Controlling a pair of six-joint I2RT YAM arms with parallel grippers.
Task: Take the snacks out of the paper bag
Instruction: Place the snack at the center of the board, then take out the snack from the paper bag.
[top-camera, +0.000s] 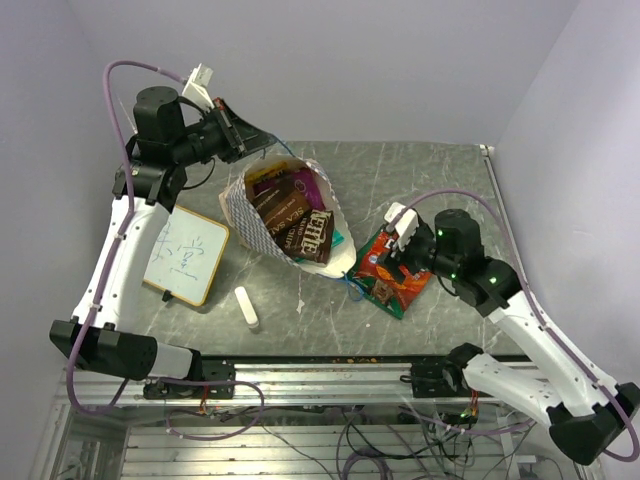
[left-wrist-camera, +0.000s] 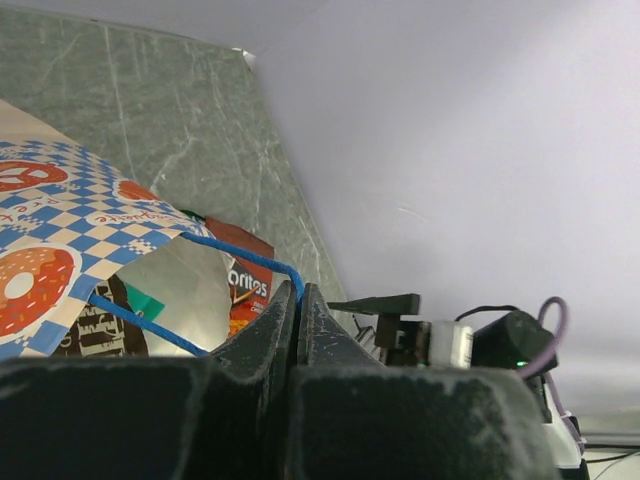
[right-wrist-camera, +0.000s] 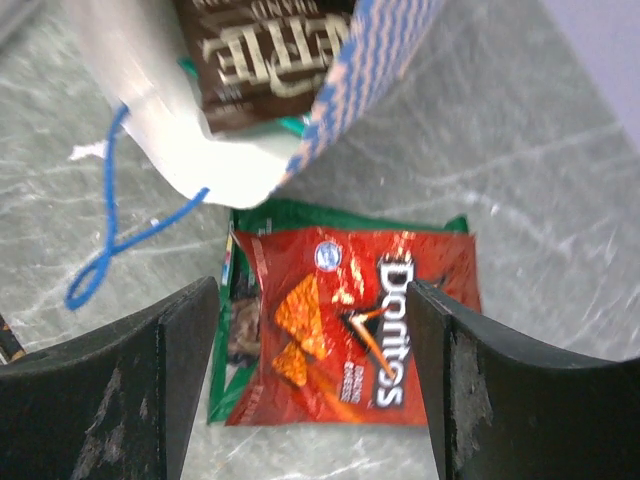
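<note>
Task partly complete. The paper bag (top-camera: 243, 215) lies on its side on the table (top-camera: 440, 170), mouth facing the right arm. The left gripper (left-wrist-camera: 298, 300) is closed tight on the blue cord handle (left-wrist-camera: 240, 255) at the far side of the bag, apparently keeping the mouth lifted. Two snacks are out: the Doritos packet (right-wrist-camera: 360, 330) lies flat on the table just beside the bag mouth, resting on top of a green packet (right-wrist-camera: 350, 212) of which only the edges show. The right gripper (right-wrist-camera: 310, 295) hangs directly over the Doritos packet with its jaws wide apart and nothing between them; the packet lies free on the table, not held. Outstanding: several packets are inside the bag, among them a brown chocolate packet (top-camera: 312, 232) protruding at the mouth, further brown ones behind it and a purple packet (top-camera: 268, 178) deeper in. The exact count inside cannot be determined, as the packets overlap. Judgement: less than half removed; the brown packet at the mouth is the most accessible next item for the free right gripper.
</note>
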